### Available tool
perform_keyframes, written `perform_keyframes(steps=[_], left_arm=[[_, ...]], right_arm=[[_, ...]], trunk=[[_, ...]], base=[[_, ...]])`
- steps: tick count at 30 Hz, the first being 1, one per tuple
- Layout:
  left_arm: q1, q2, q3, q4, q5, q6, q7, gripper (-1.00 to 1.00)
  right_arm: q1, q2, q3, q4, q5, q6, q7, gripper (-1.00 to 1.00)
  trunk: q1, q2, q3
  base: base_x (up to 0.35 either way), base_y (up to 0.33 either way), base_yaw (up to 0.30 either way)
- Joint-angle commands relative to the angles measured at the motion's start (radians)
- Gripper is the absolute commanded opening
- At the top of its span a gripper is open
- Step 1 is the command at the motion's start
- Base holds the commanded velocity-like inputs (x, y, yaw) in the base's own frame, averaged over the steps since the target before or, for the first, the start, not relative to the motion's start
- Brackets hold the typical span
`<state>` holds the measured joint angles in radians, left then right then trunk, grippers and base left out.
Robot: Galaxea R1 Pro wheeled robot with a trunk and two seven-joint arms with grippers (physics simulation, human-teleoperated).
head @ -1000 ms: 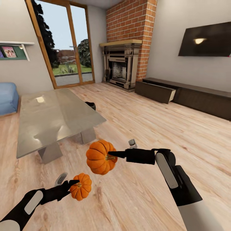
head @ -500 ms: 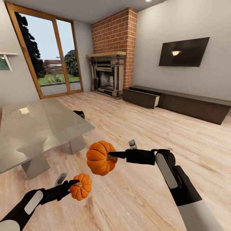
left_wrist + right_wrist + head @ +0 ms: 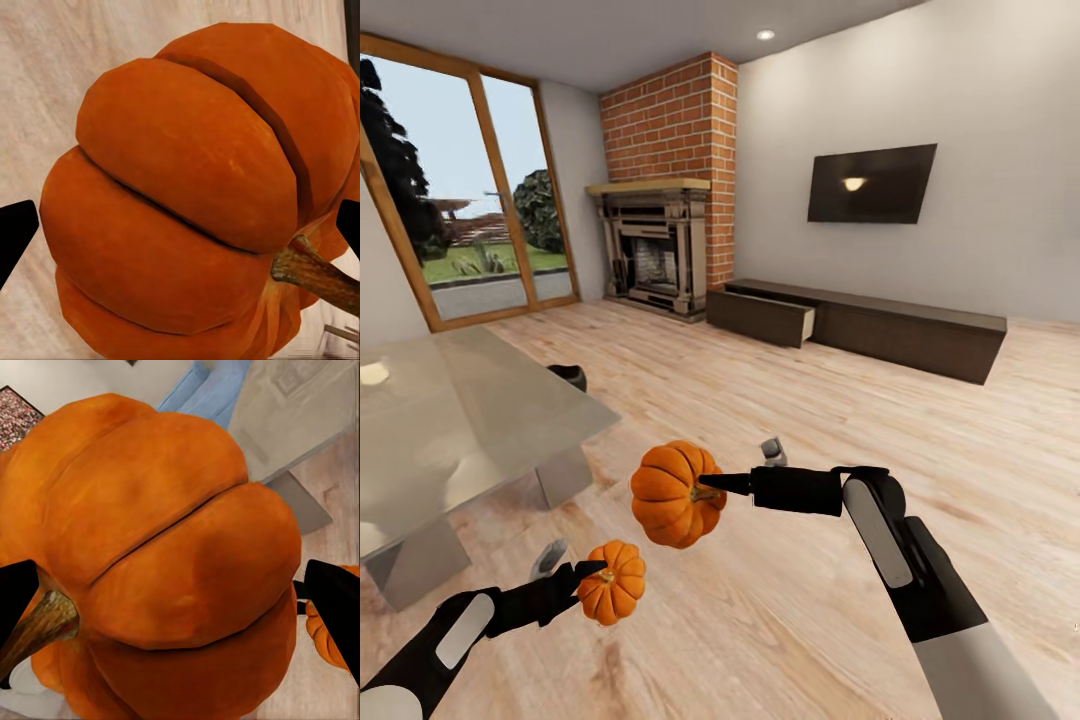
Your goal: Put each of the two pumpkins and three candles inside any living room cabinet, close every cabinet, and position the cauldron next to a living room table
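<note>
Orange pumpkins [image 3: 677, 495] [image 3: 614, 582] are being gripped by both jaws; the far cabinet [image 3: 860, 328] drawer is waiting open, nothing stored yet.

Bare wood floor [image 3: 840, 400] lies open up to the cabinet [image 3: 880, 325] (table [image 3: 450, 420] crowds the left).

table [image 3: 450, 420] runs off the left edge, and the cauldron [image 3: 568, 376] is mostly hidden behind it.
</note>
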<state>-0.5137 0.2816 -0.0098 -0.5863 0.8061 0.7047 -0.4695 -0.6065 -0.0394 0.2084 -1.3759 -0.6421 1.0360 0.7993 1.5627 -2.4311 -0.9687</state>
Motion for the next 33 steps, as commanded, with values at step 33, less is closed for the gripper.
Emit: perform_keyframes(steps=[33], left_arm=[[0.000,-0.002,-0.001,-0.001,0.011,0.007,0.002,-1.00]], right_arm=[[-0.001,0.000,-0.073,0.047,-0.061,0.006,0.011,-1.00]], trunk=[[-0.123,0.224,0.109]], base=[[0.000,0.000,-0.200]])
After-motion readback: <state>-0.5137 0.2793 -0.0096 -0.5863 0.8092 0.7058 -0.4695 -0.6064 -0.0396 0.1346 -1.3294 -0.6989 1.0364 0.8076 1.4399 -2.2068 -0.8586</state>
